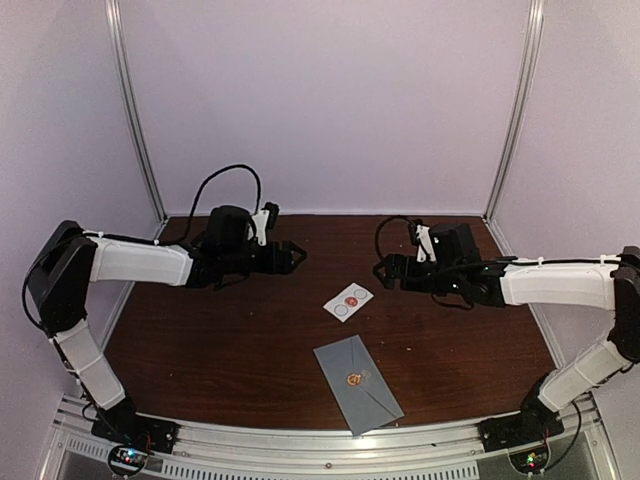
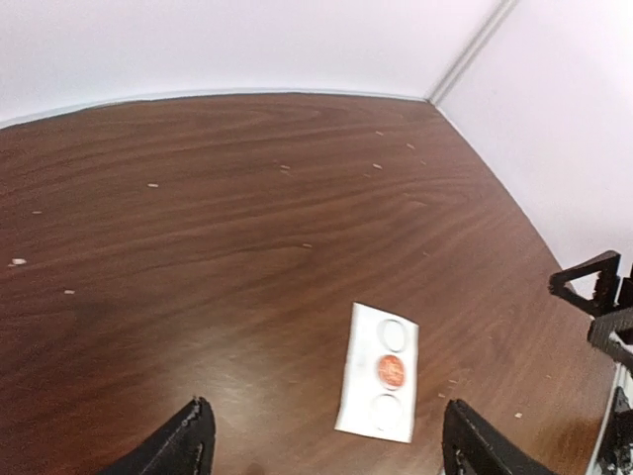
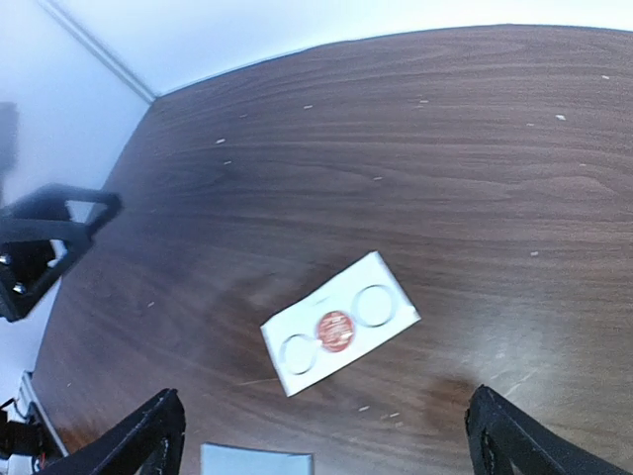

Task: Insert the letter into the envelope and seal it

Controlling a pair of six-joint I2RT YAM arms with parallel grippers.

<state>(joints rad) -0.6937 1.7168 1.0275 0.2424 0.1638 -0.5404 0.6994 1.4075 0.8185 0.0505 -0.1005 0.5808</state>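
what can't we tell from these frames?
No view shows a letter; the closed envelope hides its own inside.
Right wrist view: only a corner of the envelope shows, cut by the bottom edge.
Top view: the red sticker on the envelope is too small to read.

walls (image 1: 320, 100): pale lilac, plain | table (image 1: 220, 340): dark wood | corner posts (image 1: 135, 110): metal, probably

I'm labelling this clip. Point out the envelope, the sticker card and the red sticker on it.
envelope (image 1: 366, 396): top view, grey face, just off centre.
sticker card (image 3: 329, 300): right wrist view, bare white edge.
red sticker (image 3: 334, 331): right wrist view, its centre.
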